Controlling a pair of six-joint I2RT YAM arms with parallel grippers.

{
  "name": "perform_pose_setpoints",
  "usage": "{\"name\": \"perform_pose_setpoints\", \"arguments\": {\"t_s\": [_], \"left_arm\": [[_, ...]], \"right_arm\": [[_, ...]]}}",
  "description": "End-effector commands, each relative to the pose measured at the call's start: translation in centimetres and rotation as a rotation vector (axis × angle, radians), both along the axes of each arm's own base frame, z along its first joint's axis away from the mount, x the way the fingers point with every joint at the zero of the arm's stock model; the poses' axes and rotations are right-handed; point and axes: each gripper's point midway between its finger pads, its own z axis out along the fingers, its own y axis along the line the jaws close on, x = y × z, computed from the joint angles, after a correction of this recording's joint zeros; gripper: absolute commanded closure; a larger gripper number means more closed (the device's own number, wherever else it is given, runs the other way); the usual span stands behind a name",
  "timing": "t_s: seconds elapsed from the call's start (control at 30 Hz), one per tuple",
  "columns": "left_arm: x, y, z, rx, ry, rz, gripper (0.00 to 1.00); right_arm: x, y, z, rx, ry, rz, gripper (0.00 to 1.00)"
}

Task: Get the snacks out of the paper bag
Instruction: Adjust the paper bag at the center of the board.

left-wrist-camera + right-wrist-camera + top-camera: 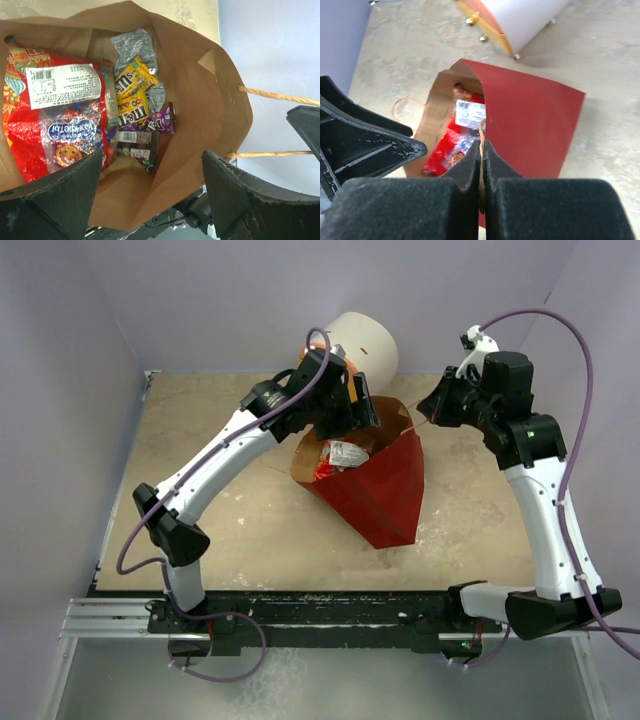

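Note:
The paper bag [385, 490], red outside and brown inside, leans over on the table with its mouth toward the left arm. My left gripper [150, 200] hovers open at that mouth [350, 408], with nothing between its fingers. Inside the bag lie a large red sweet packet [55, 110], yellow candy packets [132, 92], a purple one [162, 120], a brown one [140, 145] and a silver foil packet [132, 45]. My right gripper [481, 145] is shut on the bag's thin string handle [481, 130], holding that side up [432, 408].
A round white cabinet [365, 340] with orange-yellow drawers stands right behind the bag, close to the left wrist. Purple walls close in the table at the back and both sides. The other string handle [405, 102] lies loose on the table.

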Motion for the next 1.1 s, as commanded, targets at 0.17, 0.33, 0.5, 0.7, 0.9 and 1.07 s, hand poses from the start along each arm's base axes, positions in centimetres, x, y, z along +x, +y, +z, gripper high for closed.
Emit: {"name": "perform_pose_setpoints", "arguments": {"t_s": [0.17, 0.33, 0.5, 0.7, 0.9, 1.07], "left_arm": [[0.8, -1.9, 0.8, 0.033, -0.11, -0.079, 0.19], [1.2, -1.0, 1.4, 0.048, -0.181, -0.09, 0.19], [2.6, 5.1, 0.2, 0.127, -0.12, -0.033, 0.07], [3.2, 14.5, -0.5, 0.304, -0.135, 0.074, 0.01], [2.2, 18.3, -3.2, 0.317, -0.051, 0.128, 0.01], [0.7, 17.2, -8.8, 0.215, 0.12, 0.132, 0.01]], "right_arm": [[0.1, -3.9, 0.9, -0.133, -0.014, -0.164, 1.0], [-0.1, -5.7, -1.1, -0.219, 0.027, -0.225, 1.0], [-0.3, -5.9, -0.9, -0.234, 0.017, -0.219, 1.0], [-0.5, -5.1, 0.3, -0.209, -0.01, -0.182, 0.99], [-0.9, -4.2, 0.5, -0.175, -0.002, -0.139, 0.95], [-0.7, -3.3, 0.1, -0.149, 0.017, -0.102, 0.93]]}}
